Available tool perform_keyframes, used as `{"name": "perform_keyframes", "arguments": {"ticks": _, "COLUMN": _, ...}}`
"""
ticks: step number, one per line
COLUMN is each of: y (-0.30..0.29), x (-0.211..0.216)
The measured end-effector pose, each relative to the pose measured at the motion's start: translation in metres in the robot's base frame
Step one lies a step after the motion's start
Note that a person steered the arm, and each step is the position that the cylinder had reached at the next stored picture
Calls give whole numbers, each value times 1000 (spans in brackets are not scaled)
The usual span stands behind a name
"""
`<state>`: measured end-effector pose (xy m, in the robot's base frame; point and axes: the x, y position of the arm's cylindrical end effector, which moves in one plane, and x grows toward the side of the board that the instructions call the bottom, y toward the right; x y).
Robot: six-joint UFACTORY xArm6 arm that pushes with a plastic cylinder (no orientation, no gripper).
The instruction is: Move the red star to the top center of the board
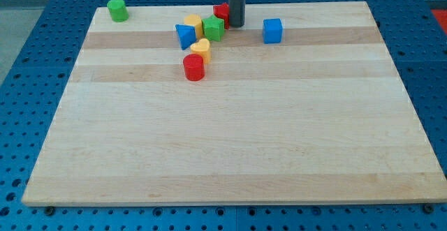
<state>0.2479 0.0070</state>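
eight blocks, no readable writing | tool tip [237, 25] touching red star [221, 11] | rod only, grasps nothing

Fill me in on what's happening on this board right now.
A single arm with a dark rod is pushing blocks on the wooden board. My tip sits near the view's top centre, right against the red star, which is partly hidden behind the rod. Just to the view's left is a cluster: green star, yellow block, blue block, yellow heart, red cylinder. A blue cube and green cylinder sit apart.
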Motion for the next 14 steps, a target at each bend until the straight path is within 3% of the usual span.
{"name": "perform_keyframes", "arguments": {"ticks": 2, "y": -8, "x": 1}}
{"name": "perform_keyframes", "arguments": {"ticks": 4, "y": -39, "x": 32}}
{"name": "perform_keyframes", "arguments": {"ticks": 9, "y": -63, "x": -16}}
{"name": "perform_keyframes", "arguments": {"ticks": 14, "y": -42, "x": -16}}
